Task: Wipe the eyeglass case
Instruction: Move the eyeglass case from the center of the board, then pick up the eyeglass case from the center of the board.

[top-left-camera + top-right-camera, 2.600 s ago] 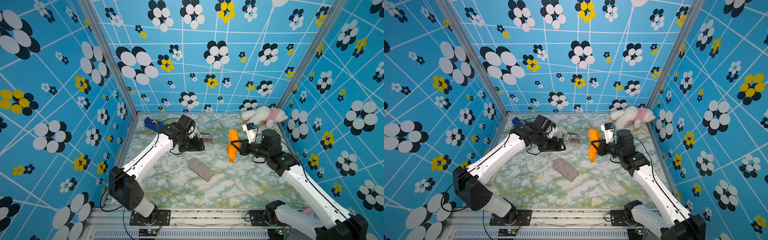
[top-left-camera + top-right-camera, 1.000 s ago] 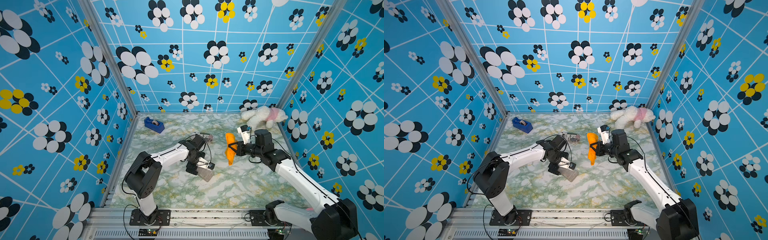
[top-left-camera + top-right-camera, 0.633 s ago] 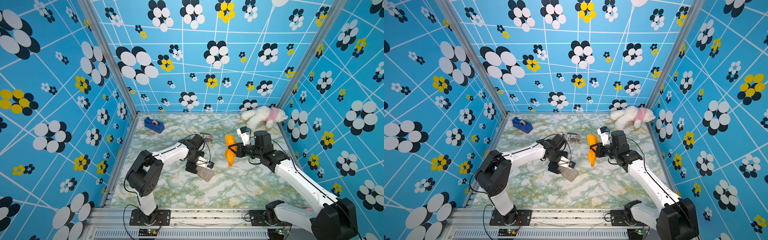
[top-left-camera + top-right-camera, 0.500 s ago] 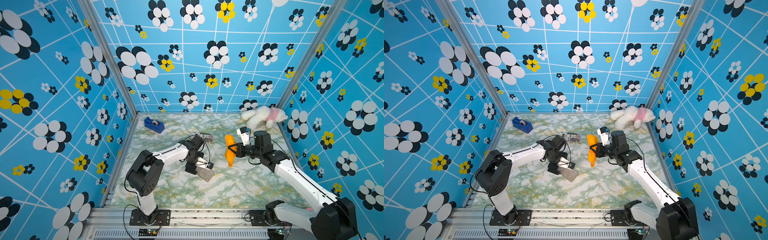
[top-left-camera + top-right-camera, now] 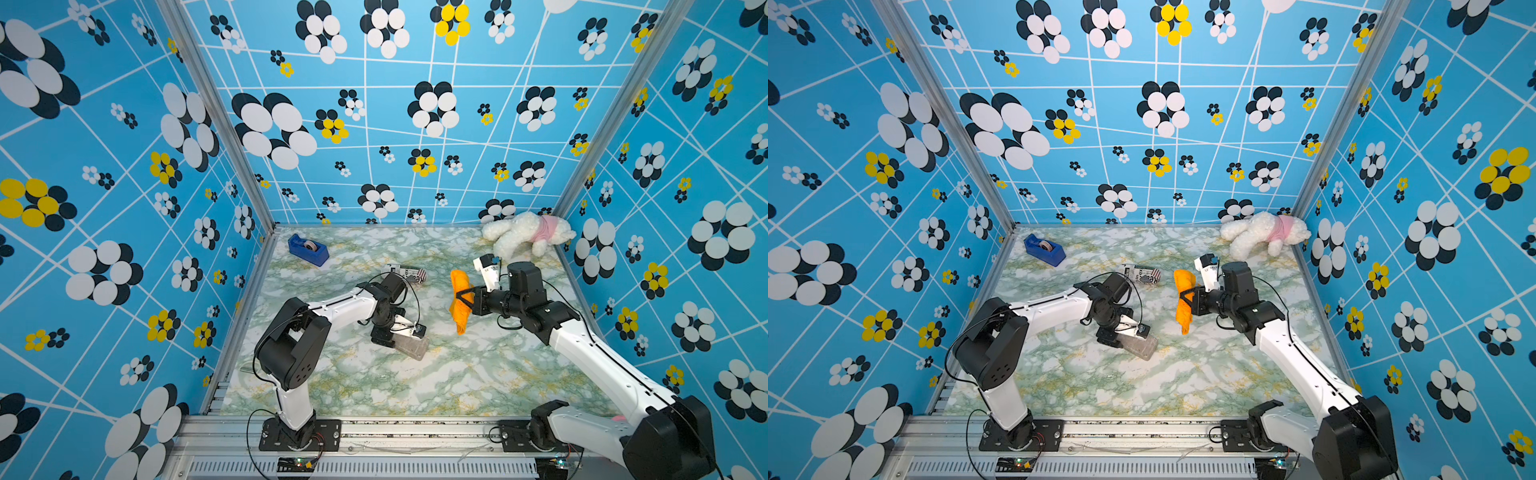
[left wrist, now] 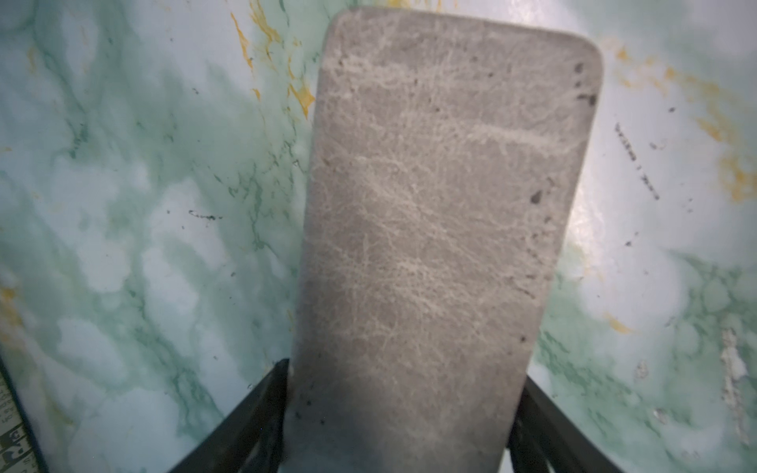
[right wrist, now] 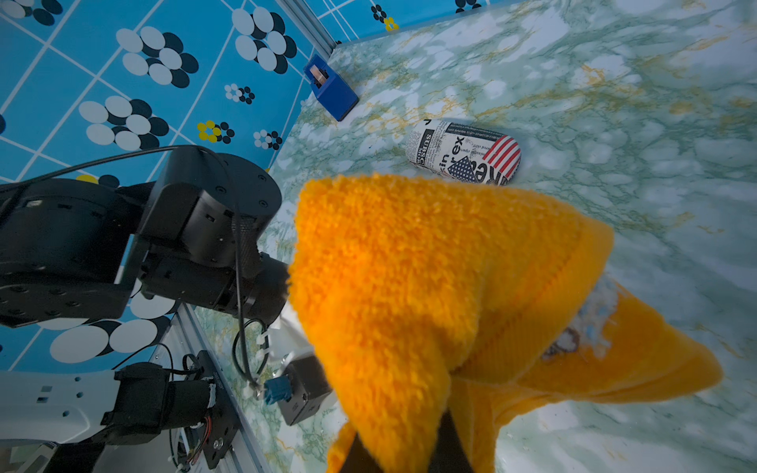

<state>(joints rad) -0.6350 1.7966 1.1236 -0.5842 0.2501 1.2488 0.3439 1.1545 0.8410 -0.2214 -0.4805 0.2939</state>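
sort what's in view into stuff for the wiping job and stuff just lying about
For the job:
- grey case, gripped by the left end effector
- cloth, held in the right end effector

Lying about:
- tape dispenser
- plush dog
- printed case, untouched on the table

The left arm point(image 5: 336, 309) and right arm point(image 5: 590, 353) had white shells, black joints, thin black cables point(image 7: 237, 278) and screwed base plates point(image 5: 328, 432).

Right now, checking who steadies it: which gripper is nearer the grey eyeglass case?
Left. The left gripper grips the grey eyeglass case; the right gripper is apart, holding an orange cloth.
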